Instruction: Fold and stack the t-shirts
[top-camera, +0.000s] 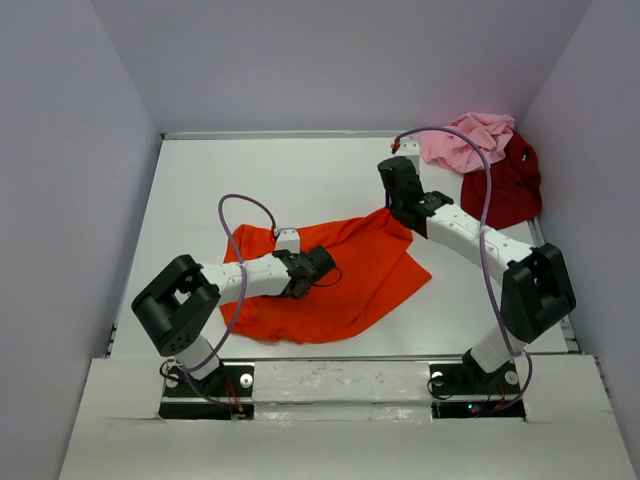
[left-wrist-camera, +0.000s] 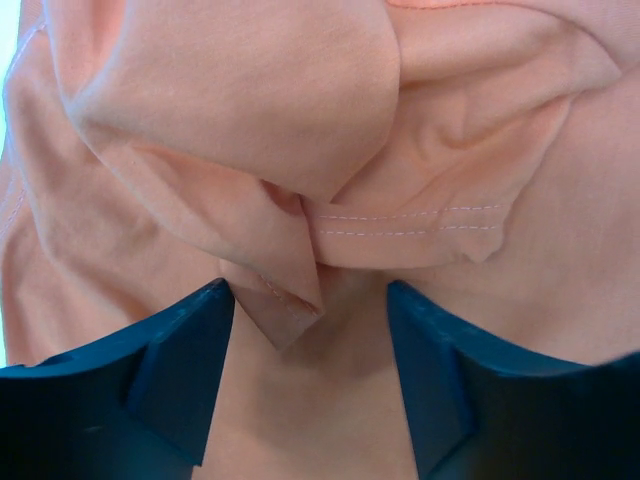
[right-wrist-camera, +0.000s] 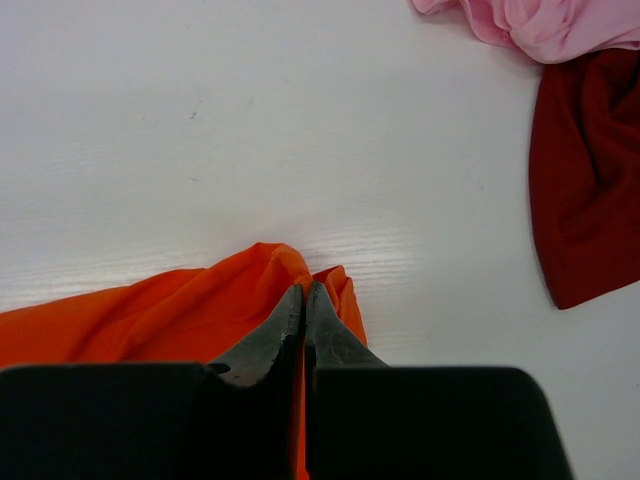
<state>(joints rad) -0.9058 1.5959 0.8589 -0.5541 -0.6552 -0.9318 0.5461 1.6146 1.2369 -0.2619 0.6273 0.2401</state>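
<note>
The orange t-shirt (top-camera: 350, 285) lies loosely spread, rumpled rather than flat, in the middle of the tabletop (top-camera: 280, 170). The other two shirts are bunched in the far right corner, well apart from it: the pink t-shirt (top-camera: 468, 140) is crumpled against the dark red t-shirt (top-camera: 505, 190), their edges touching. The right pincer (right-wrist-camera: 304, 292) is pressed shut with orange cloth between its tips, holding the shirt at its far right edge, at or near a corner. The left pincer (left-wrist-camera: 310, 295) hangs low over the left part of the same shirt with its jaws wide. A stitched hem and a small pointed fold sit between them, not gripped. This cloth looks thin, light and limp, so it will likely sag and drag rather than hold any shape, and a single pinch will gather it into a bunch. The sound places to take hold seem to be the hems and corners, where the doubled, stitched edge gives the tips something firmer. One hold at each end of an edge should let the shirt be pulled taut and laid flat before any fold. A grip on a mid-panel wrinkle risks lifting several layers at once.
</note>
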